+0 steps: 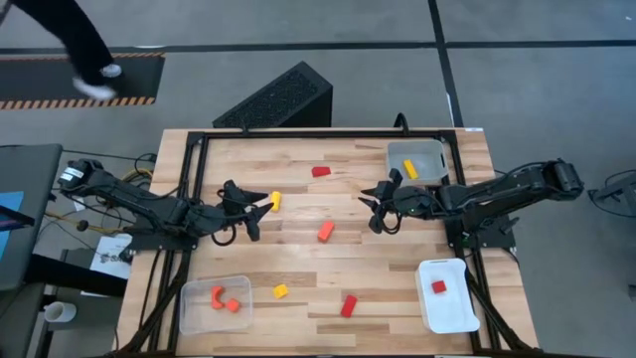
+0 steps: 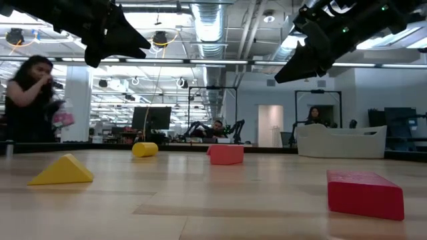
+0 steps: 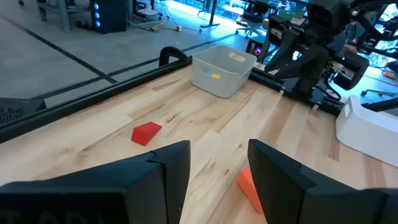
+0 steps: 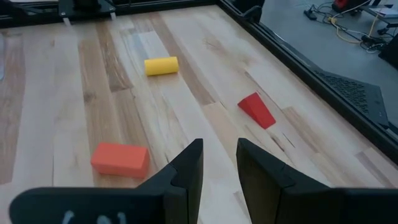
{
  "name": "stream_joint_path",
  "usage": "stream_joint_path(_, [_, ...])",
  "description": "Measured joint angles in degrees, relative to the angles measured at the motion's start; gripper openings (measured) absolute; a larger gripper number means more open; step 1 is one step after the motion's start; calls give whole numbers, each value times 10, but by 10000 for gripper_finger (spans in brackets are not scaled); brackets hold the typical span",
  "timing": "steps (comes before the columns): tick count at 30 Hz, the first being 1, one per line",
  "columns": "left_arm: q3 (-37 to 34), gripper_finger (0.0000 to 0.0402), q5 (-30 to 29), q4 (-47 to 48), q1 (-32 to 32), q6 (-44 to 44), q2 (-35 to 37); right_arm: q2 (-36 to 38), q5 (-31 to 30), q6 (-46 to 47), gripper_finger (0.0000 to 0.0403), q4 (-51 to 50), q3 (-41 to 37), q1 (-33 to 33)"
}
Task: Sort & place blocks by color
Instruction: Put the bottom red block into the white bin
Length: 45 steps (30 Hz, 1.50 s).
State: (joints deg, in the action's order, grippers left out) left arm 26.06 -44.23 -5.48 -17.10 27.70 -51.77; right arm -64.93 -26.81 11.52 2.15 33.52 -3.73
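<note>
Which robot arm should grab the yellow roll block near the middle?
Probably the left: its open tool hovers right beside the yellow roll block, while the right tool, also empty, hangs much farther away.

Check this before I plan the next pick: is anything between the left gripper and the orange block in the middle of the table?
Yes, the yellow block, partly. The left gripper, fingers open, hangs over bare wood, and the orange block lies just ahead of it. The yellow block sits right at the fingertips, partly in that path.

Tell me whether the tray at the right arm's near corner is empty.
Not empty. The white tray holds one red block, seen from above.
</note>
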Motion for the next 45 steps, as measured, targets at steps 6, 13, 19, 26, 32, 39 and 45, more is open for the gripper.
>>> stream_joint_path(6, [0, 148, 0, 0, 0, 1, 0, 0, 0, 0, 120, 0, 0, 0])
stream_joint_path(13, [0, 148, 0, 0, 0, 2, 0, 0, 0, 0, 120, 0, 0, 0])
stream_joint_path(19, [0, 148, -11, 0, 0, -1, 0, 0, 0, 7, 120, 0, 0, -2])
stream_joint_path(26, [0, 148, -14, 0, 0, -6, 0, 0, 0, 7, 120, 0, 0, -4])
stream_joint_path(32, [0, 148, -15, 0, 0, -6, 0, 0, 0, 6, 120, 0, 0, -4])
stream_joint_path(39, [0, 148, -15, 0, 0, -2, 0, 0, 0, 9, 123, 1, 0, -4])
stream_joint_path(45, [0, 148, -11, 0, 0, -1, 0, 0, 0, 11, 166, 1, 0, -4])
